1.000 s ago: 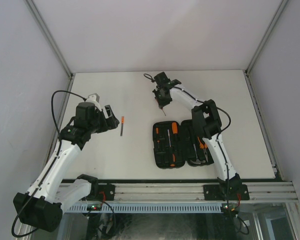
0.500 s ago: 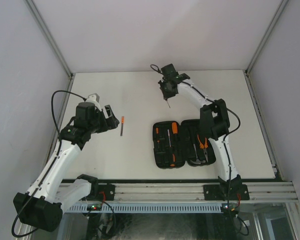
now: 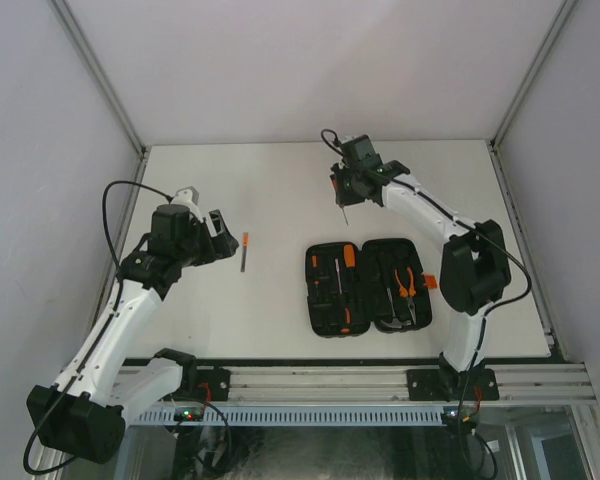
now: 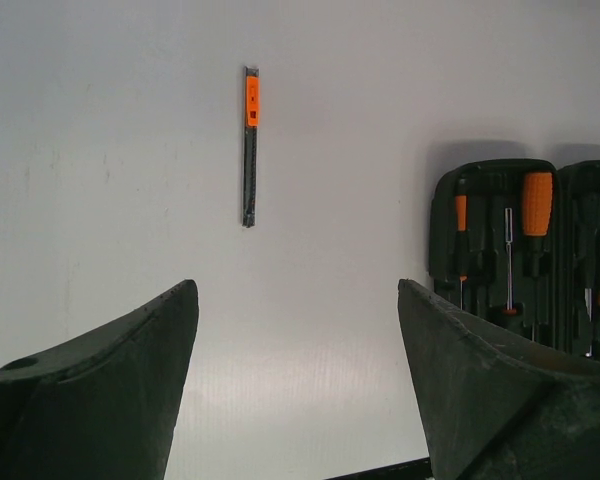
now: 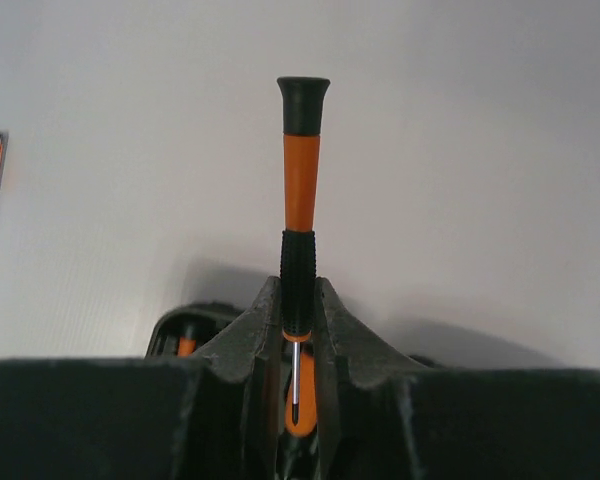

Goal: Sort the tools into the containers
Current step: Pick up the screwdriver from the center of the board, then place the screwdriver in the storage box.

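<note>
Orange-and-black screwdriver [image 5: 300,170] sits pinched in the right fingers [image 5: 255,335], aloft beyond the open black case [image 3: 320,322]. Empty, the left fingers [image 4: 130,380] gape near a loose slim tool [image 4: 249,145] on the table [image 3: 230,310].

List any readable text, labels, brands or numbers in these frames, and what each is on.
No readable text in any view.
Loose tool on the table: no print can be made out on its orange part, too small.
Tool case: no lettering or logo shows.
Screwdriver in the right gripper: plain orange-and-black handle, no markings visible.
</note>
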Motion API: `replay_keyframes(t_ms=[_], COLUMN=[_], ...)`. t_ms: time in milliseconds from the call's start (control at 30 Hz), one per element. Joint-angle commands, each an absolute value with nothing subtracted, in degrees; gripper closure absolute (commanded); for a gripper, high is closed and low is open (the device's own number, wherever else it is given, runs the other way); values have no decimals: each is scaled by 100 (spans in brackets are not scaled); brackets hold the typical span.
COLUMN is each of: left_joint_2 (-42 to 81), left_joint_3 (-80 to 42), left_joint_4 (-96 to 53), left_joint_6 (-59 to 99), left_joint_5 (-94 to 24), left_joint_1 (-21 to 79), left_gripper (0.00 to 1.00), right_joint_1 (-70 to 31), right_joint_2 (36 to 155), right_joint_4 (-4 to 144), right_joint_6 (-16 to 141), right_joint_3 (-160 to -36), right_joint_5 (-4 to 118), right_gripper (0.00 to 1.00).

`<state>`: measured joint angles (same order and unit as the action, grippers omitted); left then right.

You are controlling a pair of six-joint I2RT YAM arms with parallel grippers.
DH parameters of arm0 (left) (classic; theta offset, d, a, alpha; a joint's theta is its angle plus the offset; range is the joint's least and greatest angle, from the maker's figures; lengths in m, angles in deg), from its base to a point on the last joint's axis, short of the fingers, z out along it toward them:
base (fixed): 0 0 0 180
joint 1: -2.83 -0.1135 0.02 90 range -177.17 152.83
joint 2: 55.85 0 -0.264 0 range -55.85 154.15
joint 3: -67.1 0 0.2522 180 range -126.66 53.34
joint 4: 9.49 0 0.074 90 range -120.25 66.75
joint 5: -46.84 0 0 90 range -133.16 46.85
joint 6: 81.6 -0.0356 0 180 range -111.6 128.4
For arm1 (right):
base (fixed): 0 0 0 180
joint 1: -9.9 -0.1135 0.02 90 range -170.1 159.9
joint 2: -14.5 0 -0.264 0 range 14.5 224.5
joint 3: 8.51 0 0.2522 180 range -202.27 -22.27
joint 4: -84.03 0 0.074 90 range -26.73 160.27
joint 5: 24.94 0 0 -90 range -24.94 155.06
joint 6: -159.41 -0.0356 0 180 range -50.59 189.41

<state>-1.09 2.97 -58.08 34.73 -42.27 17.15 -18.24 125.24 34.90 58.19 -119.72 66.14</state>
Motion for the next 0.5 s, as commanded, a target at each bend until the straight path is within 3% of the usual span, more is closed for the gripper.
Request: replay_keyframes(t_ms=[0,267,467], left_joint_2=[-135,-179,-173], left_joint_3=[400,446,459], left_joint_4=[-5630,-5526,-5516], left_joint_6=[3451,3442,3442], left_joint_5=[-4049,-3896,-3868], left_joint_1=[1664,1668,1668], left_gripper=[17,16,16], right_joint_1=[-2003,-2255,-2641], right_joint_2=[11681,10611,10450], right_joint_4=[3957,4783,5114], right_joint_6=[5083,3810,3138], right_joint_3=[-11054,-9164,-8596], right_joint_5=[6590,6280,6241], right_gripper=[100,100,100])
